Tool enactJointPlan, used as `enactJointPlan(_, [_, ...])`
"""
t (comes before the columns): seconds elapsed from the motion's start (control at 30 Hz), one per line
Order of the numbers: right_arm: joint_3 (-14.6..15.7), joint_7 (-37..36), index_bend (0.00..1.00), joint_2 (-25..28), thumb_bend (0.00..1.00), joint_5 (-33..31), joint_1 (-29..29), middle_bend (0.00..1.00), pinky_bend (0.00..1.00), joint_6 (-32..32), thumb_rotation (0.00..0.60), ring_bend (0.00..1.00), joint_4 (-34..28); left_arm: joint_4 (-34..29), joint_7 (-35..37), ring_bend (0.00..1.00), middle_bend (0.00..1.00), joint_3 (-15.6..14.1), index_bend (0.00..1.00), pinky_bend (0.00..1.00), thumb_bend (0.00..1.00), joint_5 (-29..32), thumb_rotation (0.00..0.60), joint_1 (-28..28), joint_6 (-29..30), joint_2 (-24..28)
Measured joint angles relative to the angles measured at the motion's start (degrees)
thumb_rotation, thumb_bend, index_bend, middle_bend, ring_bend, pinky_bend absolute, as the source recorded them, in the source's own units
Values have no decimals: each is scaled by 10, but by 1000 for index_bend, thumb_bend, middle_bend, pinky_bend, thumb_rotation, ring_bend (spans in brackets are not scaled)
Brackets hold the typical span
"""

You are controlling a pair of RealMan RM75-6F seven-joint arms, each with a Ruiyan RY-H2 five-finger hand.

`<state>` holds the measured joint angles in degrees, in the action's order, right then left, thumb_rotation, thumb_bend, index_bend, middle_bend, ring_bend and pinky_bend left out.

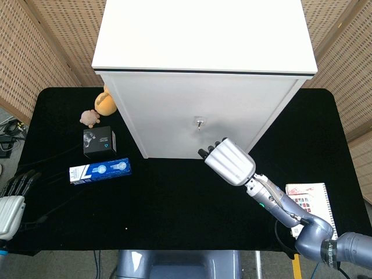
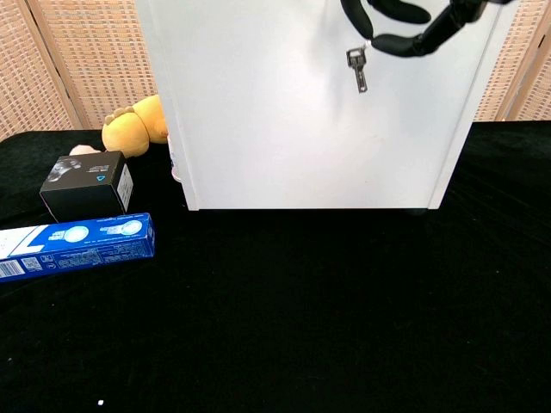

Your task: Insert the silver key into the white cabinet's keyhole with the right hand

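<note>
The white cabinet (image 1: 192, 110) stands at the table's middle back, its small silver keyhole (image 1: 199, 121) in the door. My right hand (image 1: 230, 161) is raised in front of the door, just below and right of the keyhole, its grey back toward the head camera. In the chest view the right hand (image 2: 411, 43) reaches in from the top and pinches the silver key (image 2: 359, 70), which hangs blade down before the door. The head view does not show the key. My left hand (image 1: 13, 197) rests at the table's front left edge, fingers apart, holding nothing.
Left of the cabinet are an orange plush toy (image 1: 104, 102), a small brown toy (image 1: 90, 118), a black box (image 1: 99, 143) and a blue toothpaste box (image 1: 100, 170). A spiral notebook (image 1: 311, 210) lies at the front right. Wicker screens stand behind.
</note>
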<state>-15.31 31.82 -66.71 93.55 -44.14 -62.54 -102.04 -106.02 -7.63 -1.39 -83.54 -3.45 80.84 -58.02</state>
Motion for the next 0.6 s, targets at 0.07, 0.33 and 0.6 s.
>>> enactJointPlan(0.07, [-5, 6, 668, 1, 589, -2, -4, 894, 1000, 0, 600, 893, 1, 0, 1, 0, 0, 0, 0, 0, 0, 0, 600, 0, 1, 0])
enactJointPlan(0.33, [-11, 11, 700, 1, 588, 41, -22, 896, 1000, -17, 600, 894, 28, 1, 1, 0, 0, 0, 0, 0, 0, 1, 600, 0, 0, 0])
enactJointPlan(0.6, [-20, -3, 709, -4, 588, 61, -44, 896, 1000, -31, 600, 893, 55, 2, 1, 0, 0, 0, 0, 0, 0, 1, 600, 0, -1, 0])
